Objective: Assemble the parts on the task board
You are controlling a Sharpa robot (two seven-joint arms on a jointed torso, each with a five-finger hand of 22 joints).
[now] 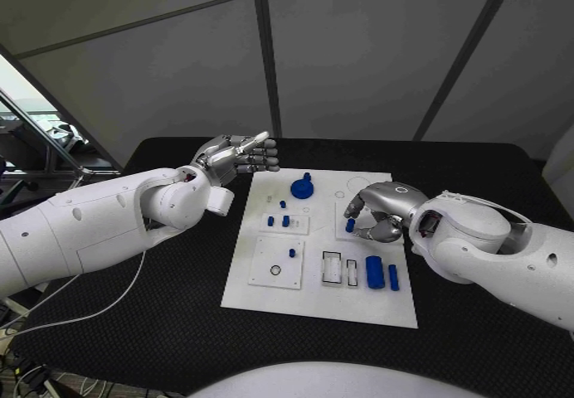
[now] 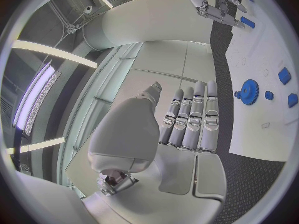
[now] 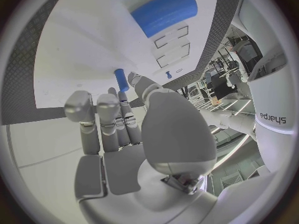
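In the head view, the task board lies in the middle of the black surface. The left hand is raised beside the board's far left corner, palm turned sideways, fingers straight and together, grasping nothing. The right hand hangs over the board's right half, closing toward a small blue peg upright on the plate. A blue gear sits near the far edge, and two blue cylinders lie near the right edge.

The left wrist view shows the left hand's fingers extended side by side, empty, with the gear on the board beyond.

In the right wrist view, the fingers and thumb are still open on either side of the peg, which stands on the white board.
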